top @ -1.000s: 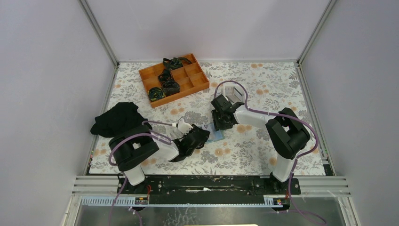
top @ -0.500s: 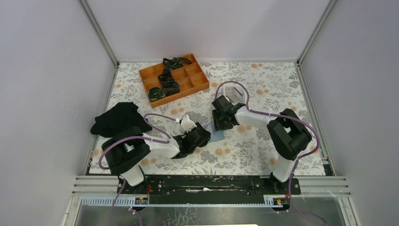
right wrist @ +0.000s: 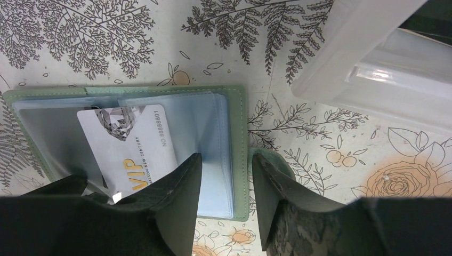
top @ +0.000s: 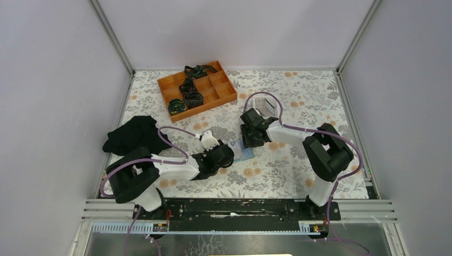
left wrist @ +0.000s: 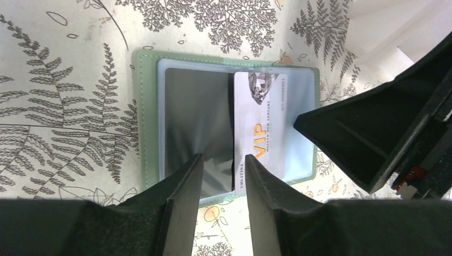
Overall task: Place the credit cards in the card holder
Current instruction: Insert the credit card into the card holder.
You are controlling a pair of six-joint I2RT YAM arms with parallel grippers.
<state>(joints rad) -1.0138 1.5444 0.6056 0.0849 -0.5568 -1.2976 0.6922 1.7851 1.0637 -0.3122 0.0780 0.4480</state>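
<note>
Card holder (left wrist: 147, 114) lies open, flat on the table (left wrist: 64, 80) at mid-table, clear sleeves up. A silver VIP card (left wrist: 261, 122) lies on its sleeves, one end toward the left end effector (left wrist: 224, 160), which is released: jaws parted, nothing clamped. Right end effector (right wrist: 226, 157) is also parted, astride the holder's far edge; cannot tell if it presses down. White tray (right wrist: 373, 58) just beside it. Orange box (top: 197, 90) and black cloth (top: 133, 133) well apart.

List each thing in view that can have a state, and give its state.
Sage-green soft card holder: open flat
White plastic VIP card: straight on holder, insertion unclear
Left hand: open, over card's end
Right hand: open, astride holder's edge
Black cloth: crumpled
Orange compartment tray: partly filled
</note>
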